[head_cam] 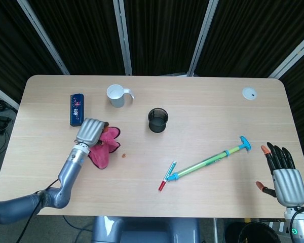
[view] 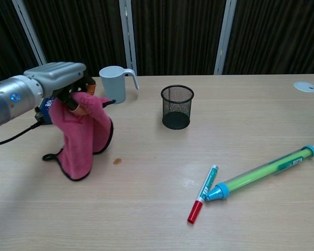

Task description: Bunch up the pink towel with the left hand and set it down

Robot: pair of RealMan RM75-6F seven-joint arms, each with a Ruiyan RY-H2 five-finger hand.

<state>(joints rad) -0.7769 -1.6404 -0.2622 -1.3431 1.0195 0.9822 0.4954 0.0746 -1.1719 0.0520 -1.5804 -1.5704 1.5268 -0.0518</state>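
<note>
Blue box (view: 43, 108) mostly hidden behind left hand (view: 63, 78); green tube (view: 272, 171) cropped.

The left arm reaches in from the lower left, forearm angled up and to the right. Its left hand (view: 63, 78) is raised above the desk, back upward, fingers curled down around a bunched towel (view: 82, 133) that hangs from it. The right hand (head_cam: 282, 174) rests at the lower right, fingers spread, holding nothing.
</note>
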